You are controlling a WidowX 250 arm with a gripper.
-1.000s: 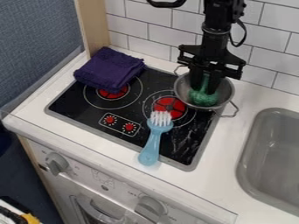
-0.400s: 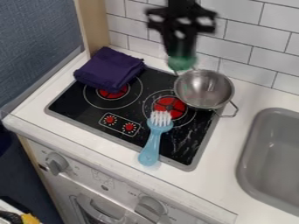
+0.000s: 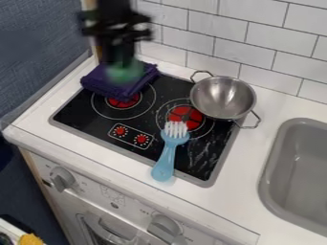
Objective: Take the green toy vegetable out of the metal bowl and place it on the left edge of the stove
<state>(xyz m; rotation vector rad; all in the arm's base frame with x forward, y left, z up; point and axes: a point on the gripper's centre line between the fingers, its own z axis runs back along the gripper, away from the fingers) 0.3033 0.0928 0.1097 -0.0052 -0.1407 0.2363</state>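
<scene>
A: Into a carry here, by the look of it! Grasping anything?

B: Yes, gripping the green thing [image 3: 125,73] with the hand [image 3: 123,63], pinched low between the fingertips.

A: And held where?

B: Up at the back left of the stove [image 3: 76,112], overlapping the towel [image 3: 96,83] in view. Touching or just above? Impossible to tell from this angle.

A: Nowhere near a release, then?

B: Not released, no! Clenched on the green thing, probably mid-transfer, with the letting-go not yet done.

A: Calling for what next?

B: Steadiness, most likely. Calls for judging the height over the towel first, keeping the grip firm, and, in case of lowering, coming straight down without dragging the cloth.

A: And the pose of the arm [image 3: 115,9]?

B: Enters from the top edge, left of centre, and hangs almost vertical. Points straight down at the wrist, fingertips lowest, with little lean to either side.

A: Clear of the rest?

B: Well apart from the pot [image 3: 223,98] at the back right, and well apart from the brush [image 3: 168,153], lying across the front edge with bristles towards the right burner [image 3: 186,116].
</scene>
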